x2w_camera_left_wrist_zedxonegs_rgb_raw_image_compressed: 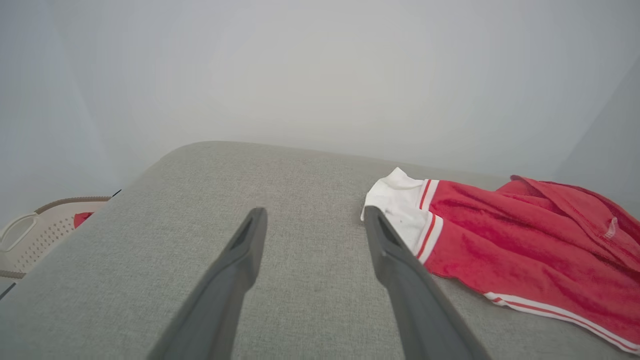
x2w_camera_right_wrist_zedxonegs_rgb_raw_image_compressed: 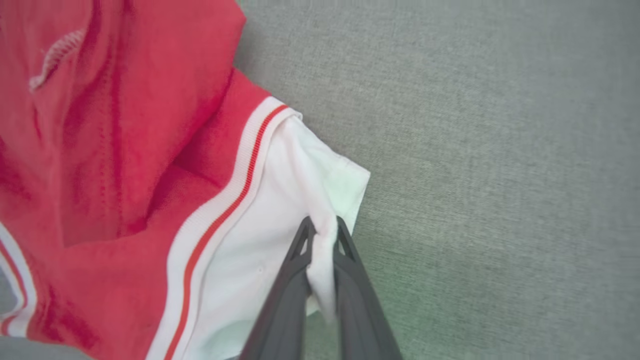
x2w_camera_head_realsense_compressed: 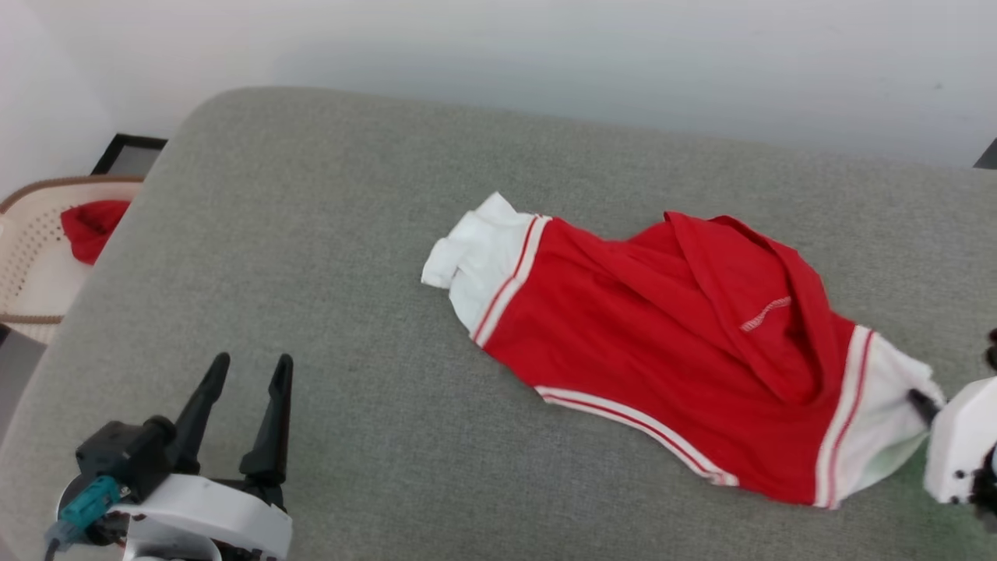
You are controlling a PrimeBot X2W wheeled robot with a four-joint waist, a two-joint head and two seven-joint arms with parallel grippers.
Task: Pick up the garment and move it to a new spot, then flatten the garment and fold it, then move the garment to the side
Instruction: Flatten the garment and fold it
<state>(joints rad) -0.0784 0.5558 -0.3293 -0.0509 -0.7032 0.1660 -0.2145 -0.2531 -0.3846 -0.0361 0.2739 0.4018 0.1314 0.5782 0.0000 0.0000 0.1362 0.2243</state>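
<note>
The garment (x2w_camera_head_realsense_compressed: 662,351) is a bright red short-sleeved T-shirt with white sleeves and red-and-white striped ribbing at each sleeve seam and along one lower edge. It lies crumpled on a grey upholstered surface (x2w_camera_head_realsense_compressed: 311,234), right of centre in the head view. Its red body is bunched, and a thick fold with a line of white stitching lies over the middle.

Its long axis runs sleeve to sleeve, diagonally in the head view. One white sleeve points to the upper left, and the other points to the lower right, towards the right gripper (x2w_camera_head_realsense_compressed: 923,405).

The head view takes in the whole shirt. It also shows a cream perforated basket (x2w_camera_head_realsense_compressed: 31,257) off the surface's left edge, with a red cloth bundle (x2w_camera_head_realsense_compressed: 93,226) inside.

The right wrist view shows the grip up close. The right gripper (x2w_camera_right_wrist_zedxonegs_rgb_raw_image_compressed: 325,223) has its fingers pressed together, pinching a pleat of the white sleeve near the cuff.

The left wrist view sees the garment (x2w_camera_left_wrist_zedxonegs_rgb_raw_image_compressed: 525,250) from low down, with the fold rising as a ridge before a pale wall (x2w_camera_left_wrist_zedxonegs_rgb_raw_image_compressed: 320,75). There the left gripper (x2w_camera_left_wrist_zedxonegs_rgb_raw_image_compressed: 314,212) has its fingers spread wide and holds nothing. The other sleeve appears just beside one finger. In the head view the left gripper (x2w_camera_head_realsense_compressed: 253,360) sits at the lower left, well apart from the shirt.
</note>
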